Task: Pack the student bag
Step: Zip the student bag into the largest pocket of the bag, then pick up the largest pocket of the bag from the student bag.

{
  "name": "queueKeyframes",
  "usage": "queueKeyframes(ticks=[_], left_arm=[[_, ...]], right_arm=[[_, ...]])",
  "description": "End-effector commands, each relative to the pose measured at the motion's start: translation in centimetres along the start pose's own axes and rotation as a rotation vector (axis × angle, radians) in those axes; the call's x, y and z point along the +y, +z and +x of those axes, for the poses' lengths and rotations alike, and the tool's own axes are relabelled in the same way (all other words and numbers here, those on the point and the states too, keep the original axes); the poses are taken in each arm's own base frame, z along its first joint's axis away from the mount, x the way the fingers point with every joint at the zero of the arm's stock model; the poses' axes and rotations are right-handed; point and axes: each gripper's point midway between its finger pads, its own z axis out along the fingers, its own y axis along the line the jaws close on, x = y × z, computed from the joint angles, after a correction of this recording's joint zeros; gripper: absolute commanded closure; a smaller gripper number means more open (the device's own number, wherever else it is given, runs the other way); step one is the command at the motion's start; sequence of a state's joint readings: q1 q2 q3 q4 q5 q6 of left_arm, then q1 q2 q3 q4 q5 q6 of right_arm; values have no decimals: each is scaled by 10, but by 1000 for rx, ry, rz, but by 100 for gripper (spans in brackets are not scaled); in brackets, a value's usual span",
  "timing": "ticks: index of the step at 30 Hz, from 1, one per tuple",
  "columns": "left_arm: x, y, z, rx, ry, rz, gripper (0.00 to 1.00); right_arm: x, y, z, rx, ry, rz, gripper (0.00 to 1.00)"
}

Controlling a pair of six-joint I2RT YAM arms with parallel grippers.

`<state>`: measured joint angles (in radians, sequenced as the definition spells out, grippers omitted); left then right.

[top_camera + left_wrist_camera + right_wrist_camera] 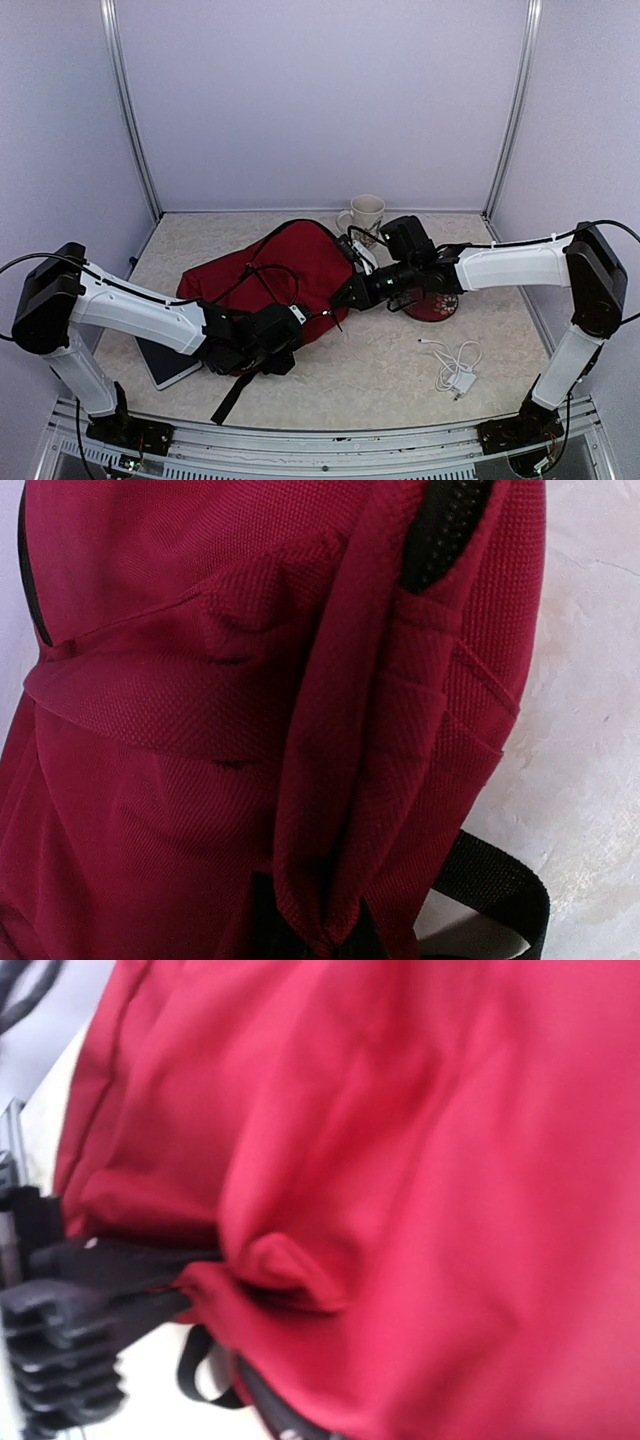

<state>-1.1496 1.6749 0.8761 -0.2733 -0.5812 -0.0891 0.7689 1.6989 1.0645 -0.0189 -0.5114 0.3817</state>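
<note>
- Student bag (pixel 270 270): lies on the surface (pixel 380 395), left of centre.
- Mug (pixel 366 213): stands behind the bag's right end, near the back wall.
- Tablet (pixel 165 362): lies flat in front of the bag's left end, partly under the left arm.
- Round object (pixel 432 306): right of the bag, beneath the right arm.
- Cable (pixel 455 368): in front of the round object, well apart from the bag.
- Left fingers (pixel 296 318): at the bag's near edge.
- Right fingers (pixel 343 297): at the bag's right edge.
</note>
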Motion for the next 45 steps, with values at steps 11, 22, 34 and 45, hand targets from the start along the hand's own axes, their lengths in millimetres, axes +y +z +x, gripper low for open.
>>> queueKeyframes(ticks=[11,22,34,45], left_arm=[[-3,-10,28,22,92,-1,100],[-12,-20,26,9,170,2,100],[58,-52,-13,-172,9,-246,100],[13,-140,-73,-554,-45,266,4]], right_arm=[[-113,-106,-53,-200,77,343,100],[-156,-142,-100,-267,71,417,100],[-59,-110,-67,-170,-94,270,100],[89,-56,-16,-19,-297,-103,100]])
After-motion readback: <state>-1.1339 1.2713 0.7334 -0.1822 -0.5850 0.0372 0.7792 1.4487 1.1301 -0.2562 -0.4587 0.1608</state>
